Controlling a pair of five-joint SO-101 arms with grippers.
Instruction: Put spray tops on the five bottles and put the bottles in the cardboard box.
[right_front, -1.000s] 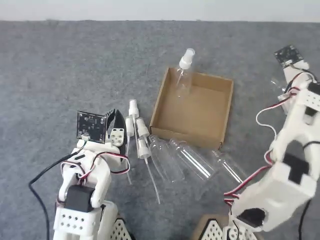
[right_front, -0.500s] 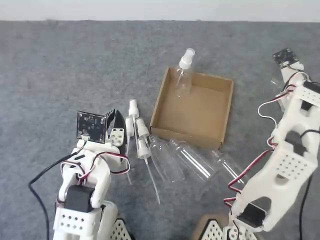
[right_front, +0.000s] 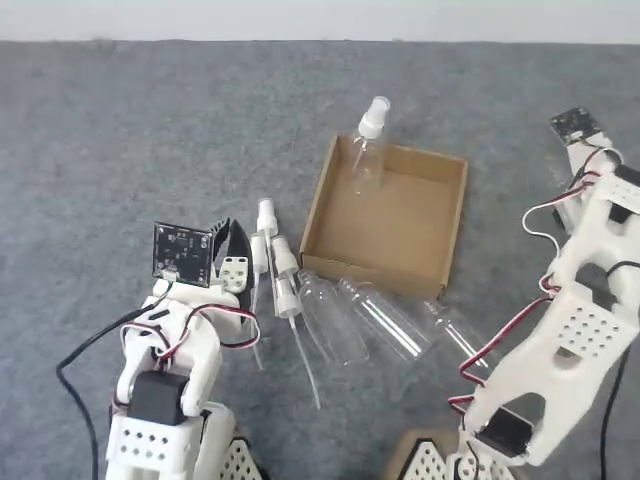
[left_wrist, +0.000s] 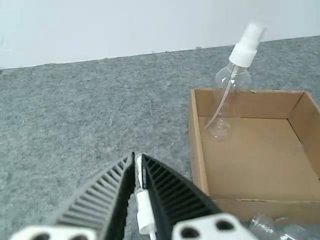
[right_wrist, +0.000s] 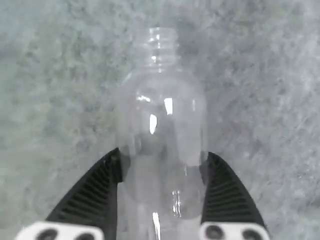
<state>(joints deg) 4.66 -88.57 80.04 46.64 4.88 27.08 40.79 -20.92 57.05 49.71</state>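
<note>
inside the cardboard box (right_front: 458, 225) one capped bottle (right_front: 368, 150) stood; three bare bottles (right_front: 385, 318) lay just before it. the left gripper (left_wrist: 137, 160) was shut and empty; the right gripper (right_wrist: 161, 157), well apart from the box, clasped an uncapped bottle (right_wrist: 160, 115).

Tabletop from above: a cardboard box (right_front: 318, 200) sits in the middle of the table (right_front: 120, 130), with bottles and spray tops around it and an arm on each side.

Inside the box, in its far left corner, is a capped bottle (right_front: 368, 150). Three bottles (right_front: 385, 318) lie side by side just near of the box's near wall. The spray tops (right_front: 278, 268) lie just left of the box. The left gripper (left_wrist: 137, 159) sits at their left, nothing between its closed jaws. Well right of the box, the right gripper (right_wrist: 162, 154) has an uncapped bottle (right_wrist: 161, 115) between its jaws.
</note>
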